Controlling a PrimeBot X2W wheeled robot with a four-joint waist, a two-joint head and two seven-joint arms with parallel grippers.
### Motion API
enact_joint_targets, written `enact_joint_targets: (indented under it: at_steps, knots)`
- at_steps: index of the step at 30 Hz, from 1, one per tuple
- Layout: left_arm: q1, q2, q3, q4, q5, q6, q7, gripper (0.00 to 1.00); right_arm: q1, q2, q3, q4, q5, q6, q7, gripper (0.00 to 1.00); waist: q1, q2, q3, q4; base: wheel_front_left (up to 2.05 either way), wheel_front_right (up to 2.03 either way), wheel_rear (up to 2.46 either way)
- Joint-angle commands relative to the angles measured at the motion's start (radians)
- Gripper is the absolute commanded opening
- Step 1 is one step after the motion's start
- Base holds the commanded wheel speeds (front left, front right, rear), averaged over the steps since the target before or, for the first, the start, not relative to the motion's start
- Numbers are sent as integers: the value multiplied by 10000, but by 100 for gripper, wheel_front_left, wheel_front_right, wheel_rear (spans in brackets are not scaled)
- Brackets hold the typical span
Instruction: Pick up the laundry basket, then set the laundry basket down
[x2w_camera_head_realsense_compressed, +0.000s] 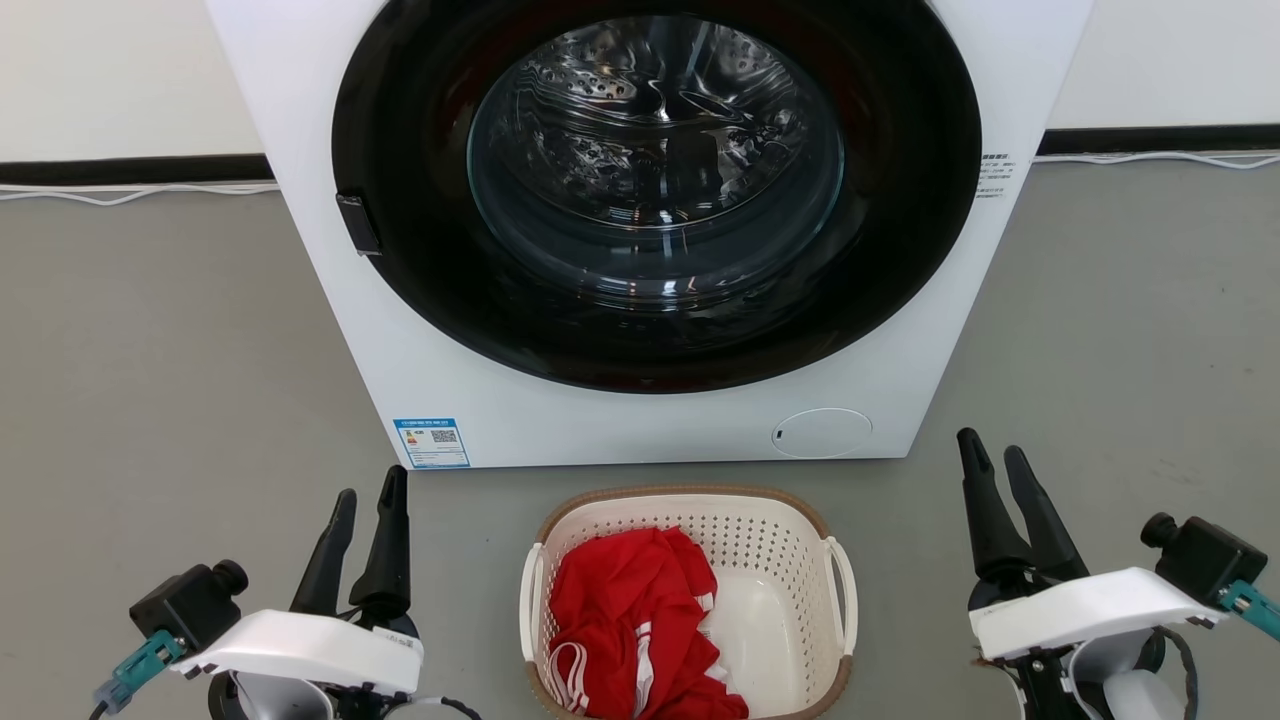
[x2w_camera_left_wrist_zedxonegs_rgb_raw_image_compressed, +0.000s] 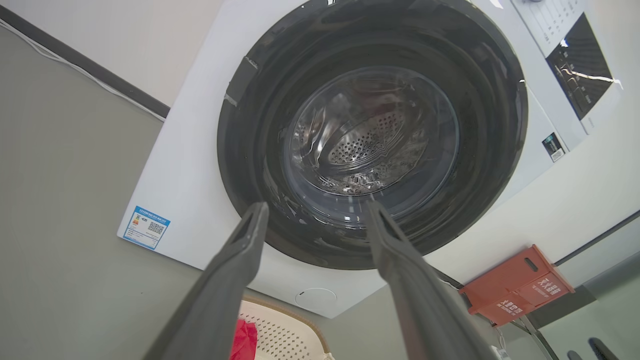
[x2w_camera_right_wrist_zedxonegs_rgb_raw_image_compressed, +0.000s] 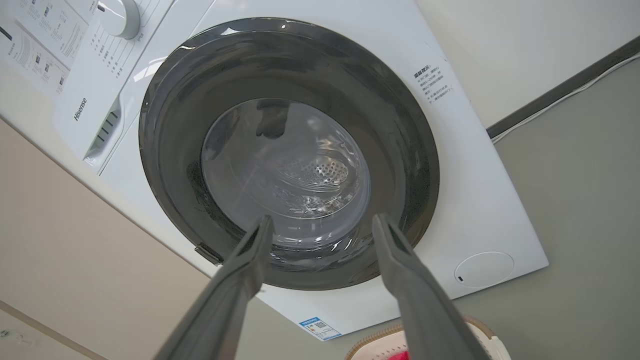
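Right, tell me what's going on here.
A two-armed robot faces a washer with its door shut. The basket sits on the floor just in front of the washer, with a red cloth inside. The left gripper and right gripper hover on either side of the basket, both open and empty, touching nothing. The basket has not been lifted yet.

White front-load washing machine (x2w_camera_head_realsense_compressed: 600, 425) w/ round black door (x2w_camera_head_realsense_compressed: 900, 200) stands on grey floor (x2w_camera_head_realsense_compressed: 150, 350) vs. off-white wall (x2w_camera_head_realsense_compressed: 120, 70), black baseboard (x2w_camera_head_realsense_compressed: 130, 168) w/ white cable (x2w_camera_head_realsense_compressed: 120, 195) alongside, orange-red box (x2w_camera_left_wrist_zedxonegs_rgb_raw_image_compressed: 515, 285) near wall beyond machine.
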Motion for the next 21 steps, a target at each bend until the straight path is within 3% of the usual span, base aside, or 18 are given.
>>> enact_joint_targets:
  at_steps: [1,21]
  knots:
    - [-539,102,162,-348,371,-48,-150,100,-572,-135,187,-375,-376,50,-213,100,0,0,4,3,0,0,0]
    - [-701,94,82,-555,2424,-59,-707,100,-764,-262,543,-472,-2410,61,-770,100,0,0,89,-31,0,0,0]
